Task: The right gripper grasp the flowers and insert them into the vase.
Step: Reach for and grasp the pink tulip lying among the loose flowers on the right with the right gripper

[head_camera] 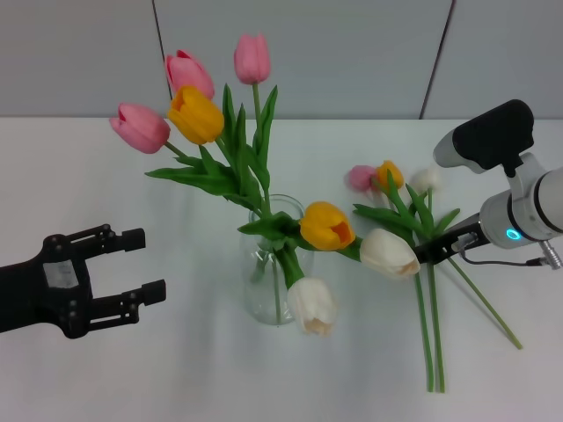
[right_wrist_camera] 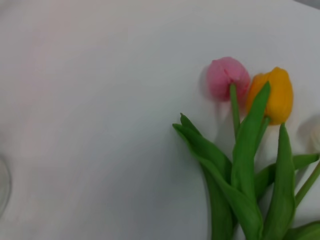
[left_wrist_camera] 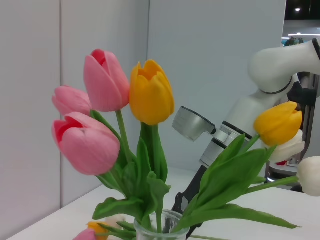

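- Table (head_camera: 106,369): white surface; broad bare stretches in front of the vase and between the vase and the left gripper.
- Vase (head_camera: 264,303): clear glass, upright near the table's middle. It already holds a bunch of tulips (head_camera: 195,114): three pink and one yellow standing high, one yellow and two white drooping over the rim toward the robot's right. The mouth is crowded with stems and leaves.
- Flowers (head_camera: 387,176): a loose bunch lying flat on the table to the right of the vase, well apart from it. Pink, orange and white buds point away from the robot; the long green stems run toward the near edge. The drooping white tulip from the vase overlaps the bunch's leaves in the head view.
- Right gripper (head_camera: 437,251): low over the lying bunch at the leaf section. Only a dark tip shows among the leaves; its fingers are hidden, so whether it is parted or clamped on the stems cannot be told.
- Right wrist view: pink and orange buds and leaves close below the camera; the white bud is cut off at the frame edge.
- Left gripper (head_camera: 145,264): hovering at the table's left side, well apart from the vase, jaws wide apart and holding nothing.
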Controlling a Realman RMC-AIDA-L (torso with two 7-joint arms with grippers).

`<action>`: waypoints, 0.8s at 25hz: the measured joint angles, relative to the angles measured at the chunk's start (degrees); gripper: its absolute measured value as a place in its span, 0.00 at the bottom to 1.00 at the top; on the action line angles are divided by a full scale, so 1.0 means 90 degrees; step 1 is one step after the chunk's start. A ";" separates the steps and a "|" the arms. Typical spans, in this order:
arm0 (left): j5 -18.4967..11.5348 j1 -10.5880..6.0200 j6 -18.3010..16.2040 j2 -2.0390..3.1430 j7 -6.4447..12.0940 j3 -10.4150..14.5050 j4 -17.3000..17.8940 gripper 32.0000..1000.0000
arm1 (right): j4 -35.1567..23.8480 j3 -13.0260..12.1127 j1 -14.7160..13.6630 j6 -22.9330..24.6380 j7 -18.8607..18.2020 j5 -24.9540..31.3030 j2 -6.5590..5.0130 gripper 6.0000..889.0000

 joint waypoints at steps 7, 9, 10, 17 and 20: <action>-0.0003 0.0000 0.0000 0.0000 0.0000 -0.0020 0.0000 0.79 | 0.0070 -0.0010 -0.0092 0.0301 -0.0207 0.0000 0.0000 0.30; -0.0004 0.0000 0.0000 0.0000 0.0000 -0.0024 0.0000 0.79 | 0.0094 -0.0009 -0.0096 0.0350 -0.0216 0.0000 0.0000 0.21; -0.0005 0.0000 0.0000 0.0000 0.0000 -0.0027 0.0000 0.79 | 0.0119 -0.0010 -0.0098 0.0397 -0.0221 -0.0003 0.0000 0.17; -0.0009 0.0068 0.0000 0.0000 0.0007 -0.0030 0.0000 0.79 | 0.0178 0.0038 -0.0119 0.0570 -0.0482 -0.0004 0.0029 0.09; -0.0010 0.0100 0.0000 0.0000 0.0009 -0.0030 0.0000 0.79 | 0.0154 0.0035 -0.0147 0.0576 -0.0496 0.0029 0.0029 0.07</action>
